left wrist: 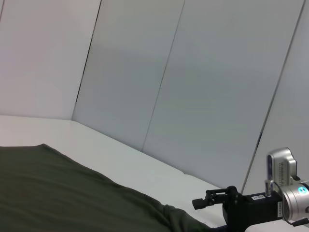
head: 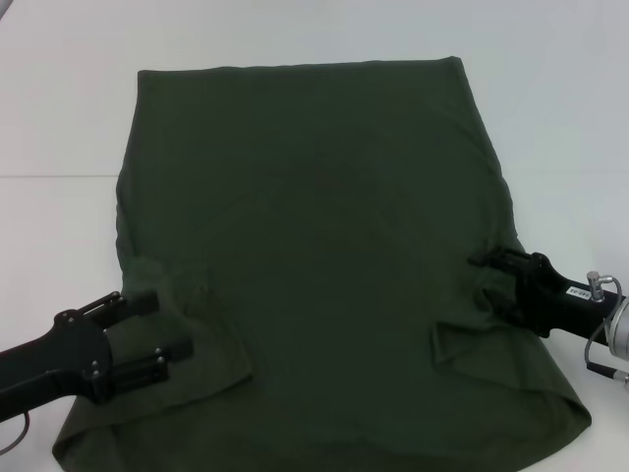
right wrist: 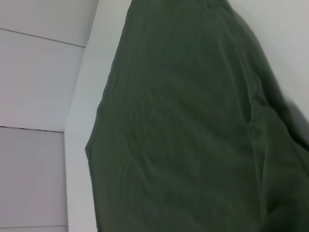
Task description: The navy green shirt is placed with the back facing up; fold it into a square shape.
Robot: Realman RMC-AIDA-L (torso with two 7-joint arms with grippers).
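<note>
**Olive shirt spread lengthwise, a gripper at each side**

The navy green shirt (head: 324, 265) lies flat on the white table (head: 59, 108), its long axis running away from the robot, its straight far edge square to the view. Bare tabletop shows beyond that edge and along both sides. The left gripper (head: 169, 334) reaches in low over the near left part, fingers apart above the cloth. The right gripper (head: 488, 278) meets the bunched right edge; it is open, not gripping.

A white table (head: 59, 118) spreads out below, backed by pale wall panels (left wrist: 193, 72) with thin seams.
</note>
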